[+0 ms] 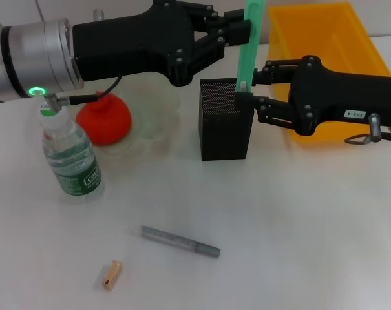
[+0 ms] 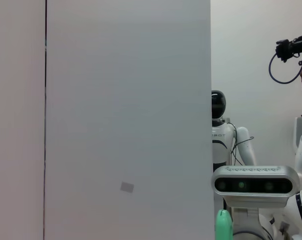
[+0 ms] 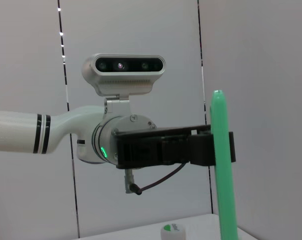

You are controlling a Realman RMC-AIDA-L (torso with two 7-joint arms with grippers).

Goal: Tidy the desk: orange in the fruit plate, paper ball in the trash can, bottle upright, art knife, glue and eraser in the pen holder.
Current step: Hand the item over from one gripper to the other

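We see a long green stick [image 1: 249,48] standing almost upright, its lower end in the air above the black mesh pen holder [image 1: 225,120] at the middle of the white table [image 1: 298,219]. The left gripper [image 1: 242,33] reaches across from the left and is closed around the stick's upper part. The right gripper [image 1: 252,86] is above the holder's right side, its fingers spread on either side of the stick's lower end; we cannot tell if they touch it.

The orange [image 1: 104,120] sits in the pale fruit plate [image 1: 158,110], left of the holder. The bottle [image 1: 69,152] stands upright, nearer us. A grey stick [image 1: 179,241] and the tan eraser [image 1: 112,274] lie on the table in front. The yellow trash can [image 1: 324,45] is behind the right arm.

Only the right wrist view shows the left gripper [image 3: 210,147] side-on, clamped on the stick [image 3: 223,170]. The left wrist view shows just the stick's rounded tip [image 2: 223,226].
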